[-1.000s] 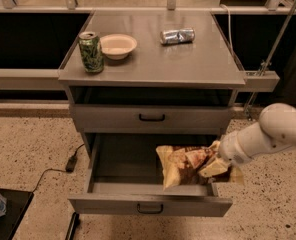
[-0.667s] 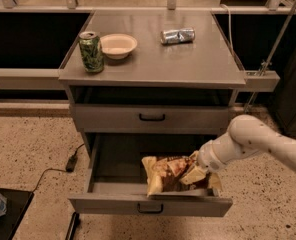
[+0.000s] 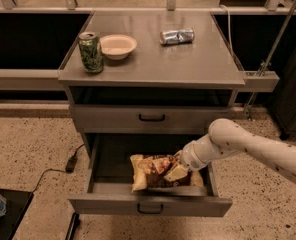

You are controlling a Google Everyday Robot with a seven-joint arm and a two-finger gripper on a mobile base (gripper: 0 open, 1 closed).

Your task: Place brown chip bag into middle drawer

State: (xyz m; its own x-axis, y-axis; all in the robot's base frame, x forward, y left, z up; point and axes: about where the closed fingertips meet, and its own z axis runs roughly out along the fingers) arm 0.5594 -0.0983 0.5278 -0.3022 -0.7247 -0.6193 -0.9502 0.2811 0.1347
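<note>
The brown chip bag (image 3: 150,170) lies low in the open middle drawer (image 3: 150,204), against the inside of its front panel, right of centre. My gripper (image 3: 177,173) reaches down from the right into the drawer and is shut on the bag's right part. The white arm (image 3: 248,146) stretches in from the right edge. The right end of the bag is partly hidden behind the gripper.
The cabinet top (image 3: 153,64) holds a green can (image 3: 90,52), a cream bowl (image 3: 118,46) and a silver-blue can lying on its side. Above the open drawer is a shut drawer front with a black handle (image 3: 152,117). A cable and plug (image 3: 70,163) lie on the floor at left.
The gripper has carried the chip bag leftward and down, from the drawer's right side to deeper inside it. The arm has swung lower over the drawer.
</note>
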